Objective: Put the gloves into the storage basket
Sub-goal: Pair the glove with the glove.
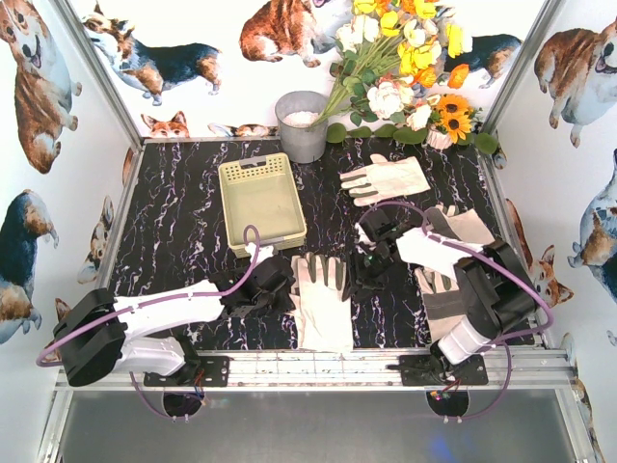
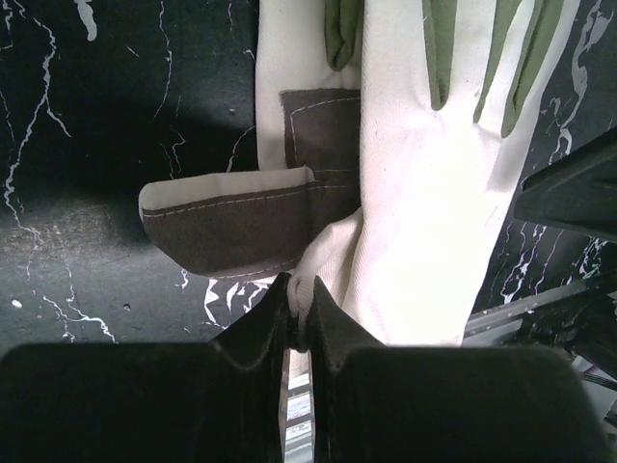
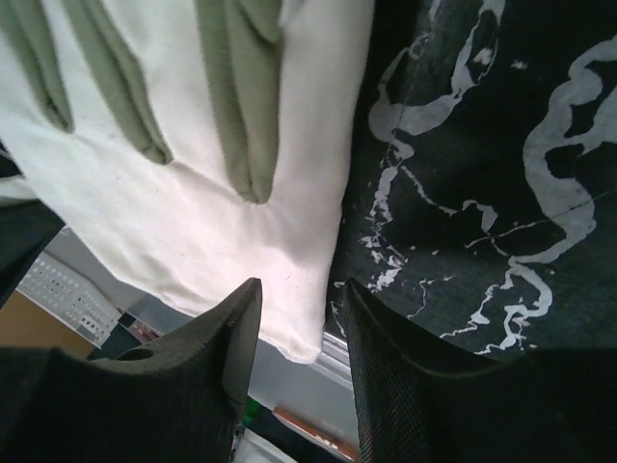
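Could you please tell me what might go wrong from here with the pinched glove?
1. The left end effector pinches only a thin fold at the edge of the centre glove, so the floppy fabric may slip out on lifting.
2. The right end effector stands open over the same glove's corner; working this close, the two could collide or tug against each other.
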Controlling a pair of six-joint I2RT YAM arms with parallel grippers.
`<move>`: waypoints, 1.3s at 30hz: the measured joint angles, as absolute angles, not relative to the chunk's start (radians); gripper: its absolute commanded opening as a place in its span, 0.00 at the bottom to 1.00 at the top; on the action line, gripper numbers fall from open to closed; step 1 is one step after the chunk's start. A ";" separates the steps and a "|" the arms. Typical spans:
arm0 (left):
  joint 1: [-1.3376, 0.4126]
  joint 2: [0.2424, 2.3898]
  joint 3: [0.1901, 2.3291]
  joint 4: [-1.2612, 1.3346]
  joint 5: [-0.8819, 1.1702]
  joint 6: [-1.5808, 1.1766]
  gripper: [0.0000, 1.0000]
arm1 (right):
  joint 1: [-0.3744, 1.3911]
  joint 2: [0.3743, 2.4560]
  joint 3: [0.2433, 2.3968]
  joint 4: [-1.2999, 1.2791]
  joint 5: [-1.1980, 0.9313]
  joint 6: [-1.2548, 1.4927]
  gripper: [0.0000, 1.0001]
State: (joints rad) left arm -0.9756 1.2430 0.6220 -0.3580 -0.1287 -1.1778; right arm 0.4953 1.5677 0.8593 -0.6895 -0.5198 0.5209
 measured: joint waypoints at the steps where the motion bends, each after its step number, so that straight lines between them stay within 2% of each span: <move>1: -0.976 1.244 0.622 -0.358 -0.129 -1.178 0.00 | 0.495 1.576 0.855 -0.685 -0.519 0.518 0.41; 4: -0.976 1.254 0.622 -0.354 -0.128 -1.178 0.00 | 0.495 1.606 0.853 -0.670 -0.521 0.507 0.42; 6: -0.976 1.266 0.622 -0.353 -0.128 -1.178 0.00 | 0.495 1.623 0.852 -0.654 -0.524 0.502 0.39; 12: -0.976 1.277 0.622 -0.352 -0.129 -1.177 0.00 | 0.495 1.669 0.834 -0.598 -0.563 0.495 0.10; 16: -0.976 1.276 0.622 -0.352 -0.136 -1.177 0.00 | 0.490 1.665 0.834 -0.600 -0.559 0.487 0.00; 28: -0.976 1.229 0.622 -0.337 -0.162 -1.170 0.00 | 0.480 1.472 0.852 -0.704 -0.481 0.464 0.00; 39: -0.976 1.162 0.590 -0.363 -0.184 -1.190 0.00 | 0.483 1.535 0.939 -0.725 -0.498 0.454 0.00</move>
